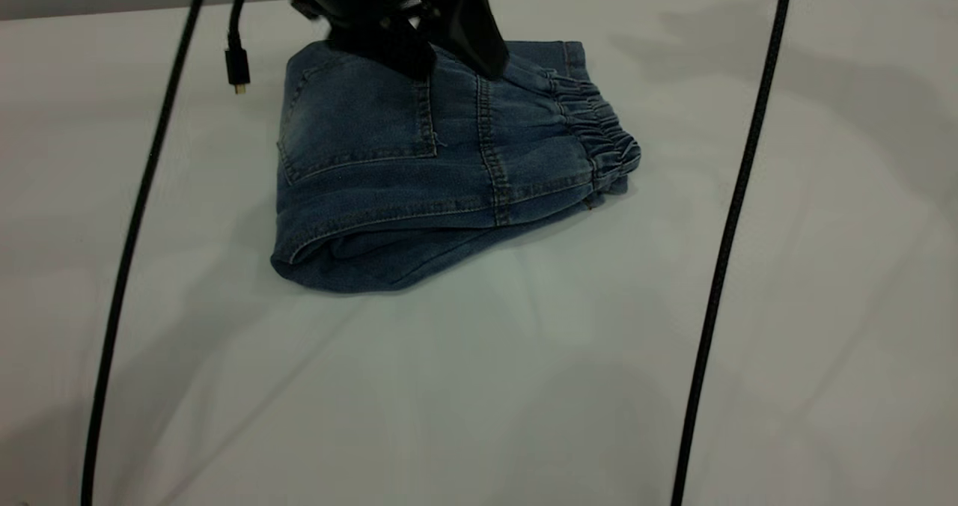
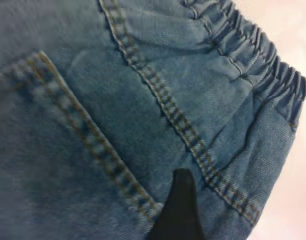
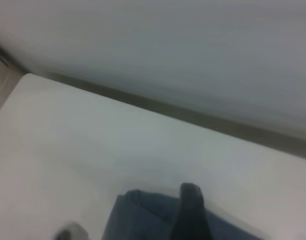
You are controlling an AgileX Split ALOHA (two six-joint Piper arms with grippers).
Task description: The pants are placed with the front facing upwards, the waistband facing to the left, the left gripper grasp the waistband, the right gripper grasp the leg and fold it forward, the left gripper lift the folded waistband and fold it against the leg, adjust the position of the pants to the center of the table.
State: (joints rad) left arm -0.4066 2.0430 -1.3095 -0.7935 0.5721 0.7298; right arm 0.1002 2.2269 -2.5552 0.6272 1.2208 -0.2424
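Observation:
The pants lie folded into a compact blue denim bundle on the table, back patch pocket upward. The gathered waistband runs along the bundle's right edge, and the rounded fold faces the front. A black gripper mass presses down on the bundle's far edge, just above the pocket and the vertical seam. In the left wrist view my left gripper rests on the denim between the pocket's corner and the stitched seam, with the waistband beyond. The right gripper hangs over a corner of the pants.
Two black cables hang down across the exterior view either side of the pants. A loose cable plug dangles left of the bundle. The table's far edge meets a wall.

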